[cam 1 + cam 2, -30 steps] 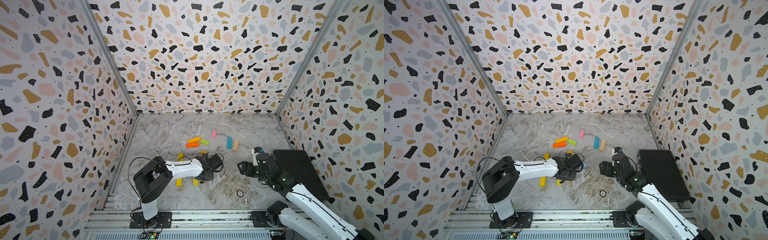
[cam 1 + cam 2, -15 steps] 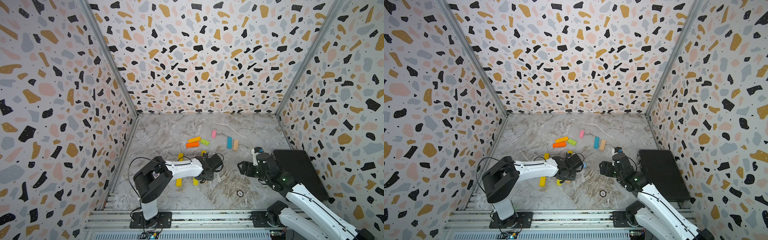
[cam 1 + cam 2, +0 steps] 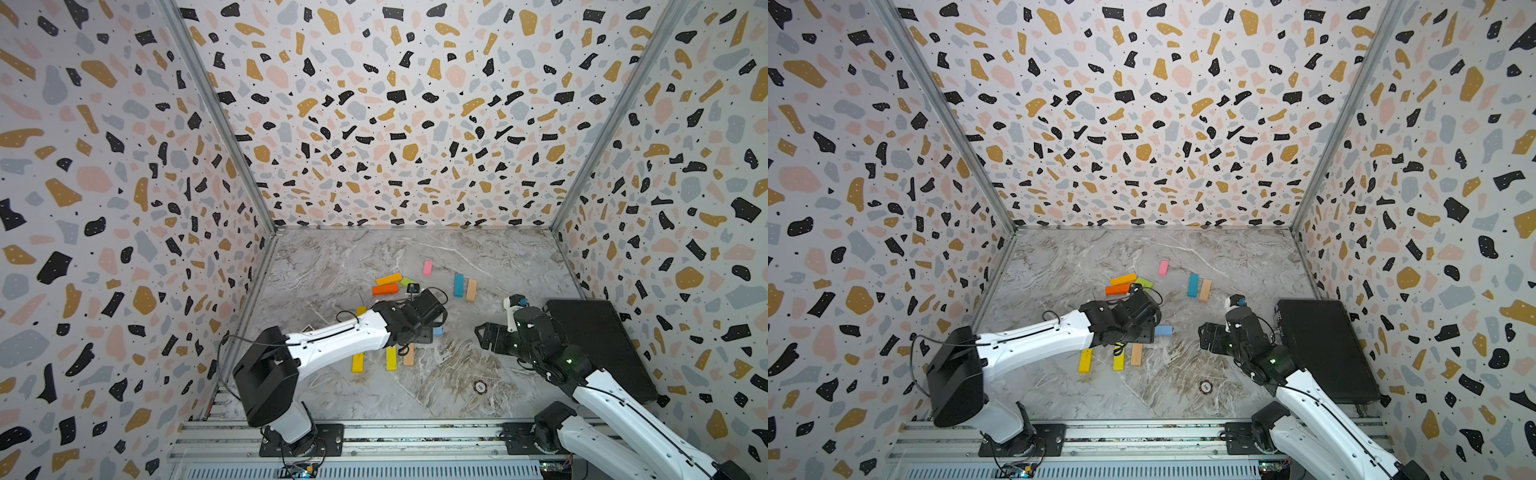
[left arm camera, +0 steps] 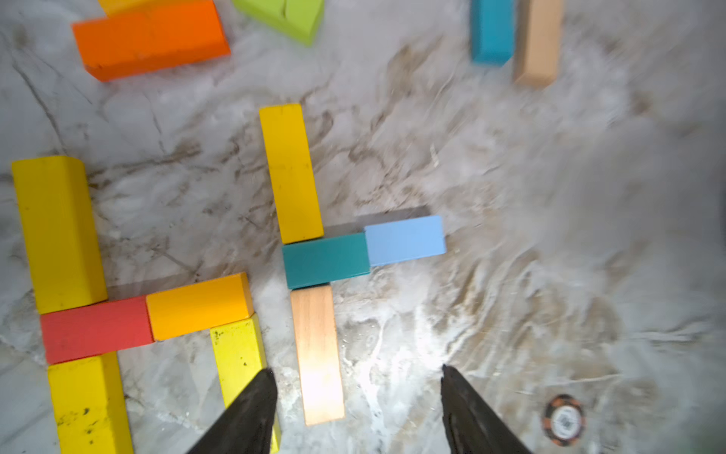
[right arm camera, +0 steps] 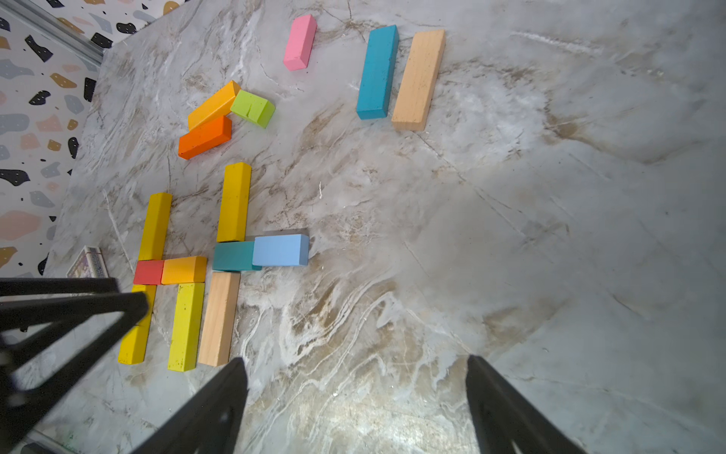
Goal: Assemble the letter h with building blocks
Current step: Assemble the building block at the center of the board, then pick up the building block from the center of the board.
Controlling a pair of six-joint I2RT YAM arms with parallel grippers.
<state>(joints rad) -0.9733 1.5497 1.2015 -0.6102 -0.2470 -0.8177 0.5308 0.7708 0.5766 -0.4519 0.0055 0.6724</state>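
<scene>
The teal block (image 4: 326,259) lies flat on the counter (image 4: 550,196). A yellow bar (image 4: 290,173) touches its side toward the back wall and a wood bar (image 4: 318,353) touches its side toward the robot, both at its left end. The pale blue block (image 4: 404,239) touches its right end, shifted a little toward the back wall. In both top views the left arm (image 3: 340,336) covers the teal block.

The left pincer (image 4: 355,371) hovers on the robot side of the teal block, above the wood bar. Its fingers (image 4: 251,412) are spread much wider than this bar and pinch nothing.

Just left of the teal block, apart from it, lie an amber block (image 4: 200,306) and a red block (image 4: 96,330), end to end. A second yellow bar (image 4: 59,232) touches the red block on the back-wall side, a third yellow bar (image 4: 88,405) on the robot side, and a lime bar (image 4: 237,361) touches the amber block on the robot side.

Toward the back wall from the teal block lie an orange bar (image 5: 204,137), an amber bar (image 5: 214,104), a green block (image 5: 253,108) and, farther, a pink block (image 5: 300,43). Toward the back and right lie a blue bar (image 5: 377,72) and a spare wood bar (image 5: 418,80), side by side.

The right pincer (image 5: 355,361) hangs well to the right of the teal block, over the counter, spread and pinching nothing. A chip (image 4: 563,420) lies to the right of the teal block, nearer the robot.
</scene>
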